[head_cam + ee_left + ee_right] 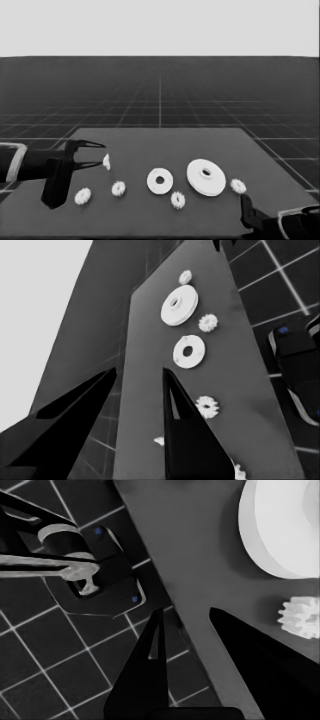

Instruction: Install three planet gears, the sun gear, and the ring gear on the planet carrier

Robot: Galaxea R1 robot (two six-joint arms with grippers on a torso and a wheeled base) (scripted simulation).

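1. The smaller round part (160, 181) lies flat near the middle of the table (150, 142), bare, its wide hole showing; nothing is on it yet.
2. The larger round part (206, 177) lies just beside it, toward the table's right edge, apart from it.
3. Four gears lie loose: one (177, 200) near the front edge between the two round parts, one (238, 186) by the right edge, one (118, 188) and another (83, 196) toward the left end.
4. A thin white piece (106, 161) sits at the left gripper (96, 154) fingertips; its fingers stand spread, holding nothing.
5. The right gripper (244, 202) waits at the front right corner, fingers apart and empty.
6. My worry: the right-hand gear lies close to the larger round part, so a finger coming down could shove either one.
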